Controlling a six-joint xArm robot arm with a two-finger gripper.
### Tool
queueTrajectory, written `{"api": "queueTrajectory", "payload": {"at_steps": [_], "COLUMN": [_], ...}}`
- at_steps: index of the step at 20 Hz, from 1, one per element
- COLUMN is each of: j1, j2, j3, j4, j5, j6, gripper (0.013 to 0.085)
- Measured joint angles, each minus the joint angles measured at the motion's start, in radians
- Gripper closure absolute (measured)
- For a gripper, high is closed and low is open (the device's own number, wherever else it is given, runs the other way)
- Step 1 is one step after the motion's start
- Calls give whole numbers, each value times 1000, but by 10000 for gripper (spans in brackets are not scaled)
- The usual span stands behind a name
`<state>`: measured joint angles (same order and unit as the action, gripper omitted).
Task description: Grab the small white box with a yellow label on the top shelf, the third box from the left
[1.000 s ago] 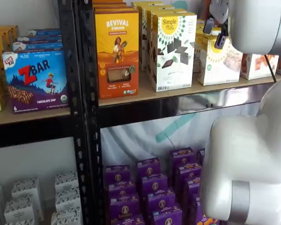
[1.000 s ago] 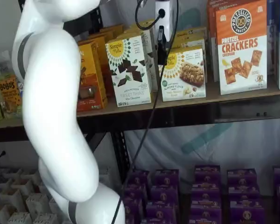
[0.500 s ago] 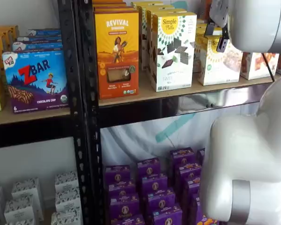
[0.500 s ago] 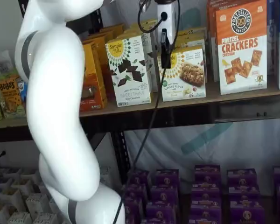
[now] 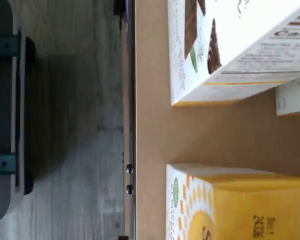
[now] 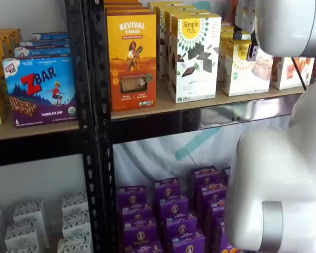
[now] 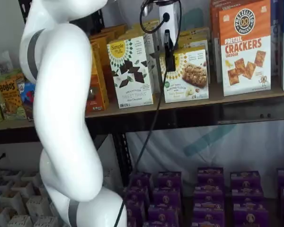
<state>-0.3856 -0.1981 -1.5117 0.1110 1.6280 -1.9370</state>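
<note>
The small white box point(image 7: 187, 75) with a yellow sunburst logo and a pale food photo stands on the top shelf point(image 7: 227, 97), at the front of a row of like boxes. It also shows in a shelf view point(image 6: 247, 68) and in the wrist view point(image 5: 225, 205). My gripper point(image 7: 169, 52) hangs in front of the box's upper left corner. Only a black finger shows, side-on, below the white body. In a shelf view the gripper's two dark fingers show beside the arm. I cannot tell whether it touches the box.
A taller white carton with chocolate squares point(image 7: 130, 71) stands just left of the small box, with a gap of bare shelf board point(image 5: 150, 125) between. An orange crackers carton point(image 7: 244, 47) stands to its right. The white arm point(image 7: 61, 118) fills the foreground. Purple boxes point(image 7: 208, 194) sit below.
The gripper has shifted a little to the right and slightly lower, closer in front of the small white box. The boxes have not moved.
</note>
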Motion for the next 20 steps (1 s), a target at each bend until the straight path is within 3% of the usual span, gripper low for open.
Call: {"api": "queueTrajectory", "payload": {"at_steps": [8, 17, 20], "j1": [39, 40, 42], "j2": [49, 56, 55], "j3": [-59, -67, -69], "j4": [-66, -61, -60], "j5": [57, 64, 68], "j6": [32, 34, 36], "gripper": [130, 130, 210]}}
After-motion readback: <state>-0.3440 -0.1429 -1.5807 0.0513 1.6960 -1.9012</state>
